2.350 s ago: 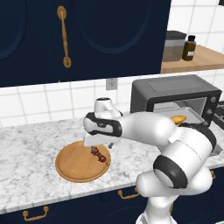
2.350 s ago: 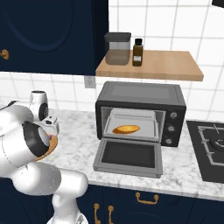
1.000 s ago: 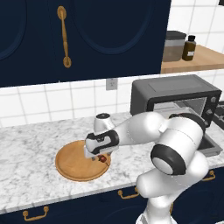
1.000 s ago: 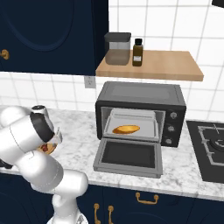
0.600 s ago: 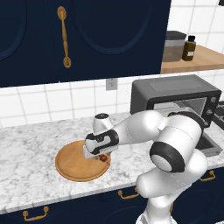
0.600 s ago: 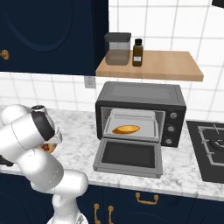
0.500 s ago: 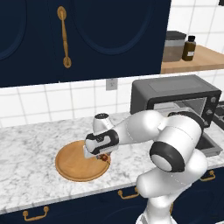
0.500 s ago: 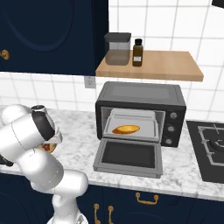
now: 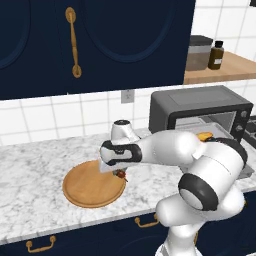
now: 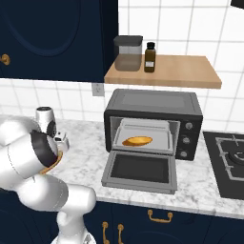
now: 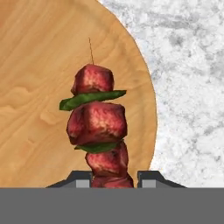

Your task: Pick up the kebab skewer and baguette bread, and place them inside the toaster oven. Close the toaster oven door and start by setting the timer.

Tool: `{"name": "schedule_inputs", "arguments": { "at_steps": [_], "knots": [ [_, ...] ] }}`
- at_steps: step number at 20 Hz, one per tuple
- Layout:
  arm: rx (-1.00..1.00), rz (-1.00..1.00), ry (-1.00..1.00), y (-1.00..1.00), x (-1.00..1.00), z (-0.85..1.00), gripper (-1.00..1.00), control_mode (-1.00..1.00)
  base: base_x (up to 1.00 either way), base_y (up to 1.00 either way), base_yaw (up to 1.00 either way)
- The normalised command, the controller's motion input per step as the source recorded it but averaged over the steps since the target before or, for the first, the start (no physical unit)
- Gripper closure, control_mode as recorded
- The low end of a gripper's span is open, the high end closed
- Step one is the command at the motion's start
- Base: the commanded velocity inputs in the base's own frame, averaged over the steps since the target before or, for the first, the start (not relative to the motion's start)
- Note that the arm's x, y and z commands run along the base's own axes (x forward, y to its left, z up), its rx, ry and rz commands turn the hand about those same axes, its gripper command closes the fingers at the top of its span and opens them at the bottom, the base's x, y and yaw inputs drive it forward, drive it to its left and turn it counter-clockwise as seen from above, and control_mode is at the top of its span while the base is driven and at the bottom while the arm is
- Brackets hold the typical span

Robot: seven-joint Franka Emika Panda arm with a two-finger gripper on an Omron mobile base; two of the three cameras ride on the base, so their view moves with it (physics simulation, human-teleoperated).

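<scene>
The kebab skewer, red meat chunks with green slivers on a thin stick, is held just above the right rim of a round wooden board. My gripper is a little above the board, its two fingertips pressed against the skewer's lowest chunk, shut on it. From the left base view the gripper sits low over the skewer. The golden baguette bread rests on the tray inside the dark grey toaster oven. The toaster oven door hangs flat open.
The wooden board lies on the marble counter left of the oven. A shelf above the oven carries a canister and a dark bottle. A gas hob lies to the oven's right. Navy cabinets hang overhead.
Since 2.4 s ago the hand has dropped from above the board down onto the skewer. Over the last second it has risen, lifting the skewer off the board.
</scene>
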Motion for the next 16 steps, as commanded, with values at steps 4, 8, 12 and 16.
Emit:
{"name": "schedule_inputs", "arguments": {
  "at_steps": [4, 8, 12, 16],
  "knots": [
    [0.10, -0.11, -0.02, -0.71, -0.43, 0.58, 1.00, -1.00, 0.00, 0.00, 0.00],
    [0.11, -0.22, 0.00, -0.86, -0.36, 0.53, 1.00, -1.00, 0.00, 0.00, 0.00],
    [0.06, -0.34, 0.00, -0.79, -0.21, 0.31, 1.00, -1.00, 0.00, 0.00, 0.00],
    [0.06, -0.39, 0.00, -0.75, -0.08, 0.34, 1.00, -1.00, 0.00, 0.00, 0.00]
  ]
}}
